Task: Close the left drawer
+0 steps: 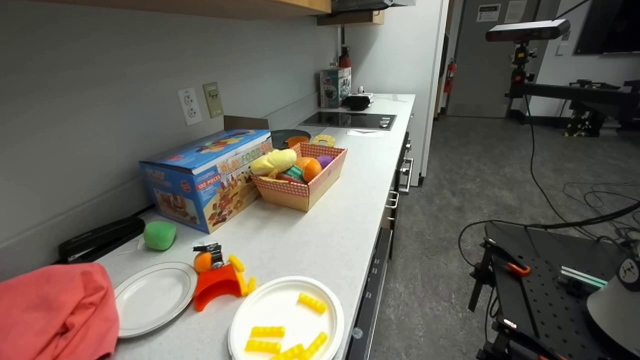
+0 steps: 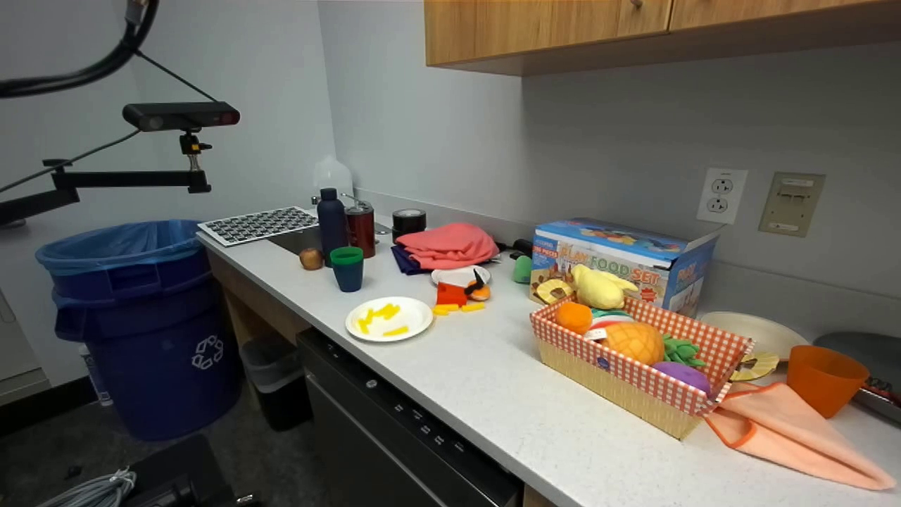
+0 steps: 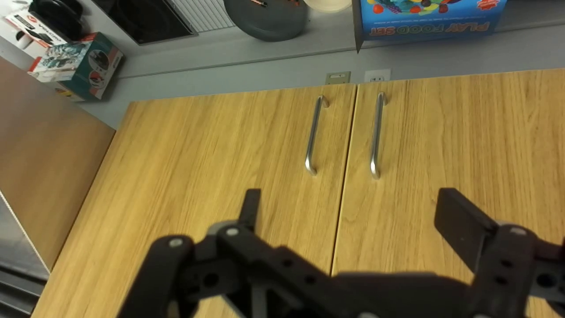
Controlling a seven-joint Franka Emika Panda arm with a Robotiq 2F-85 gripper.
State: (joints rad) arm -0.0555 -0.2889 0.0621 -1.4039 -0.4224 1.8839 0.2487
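The claw (image 3: 351, 207) stands spread before two closed cupboard doors (image 3: 247, 150) in the wrist view. Below the counter (image 1: 345, 195), metal handles (image 1: 393, 200) show in an exterior view; which marks the left drawer, I cannot tell.

I faced a wooden wall cabinet (image 3: 247, 150) with two metal handles (image 3: 313, 134); I also saw pale grey walls (image 2: 612, 148), a long white counter (image 1: 345, 215), a grey door (image 1: 480, 70) and a mottled dark floor (image 1: 455, 165).
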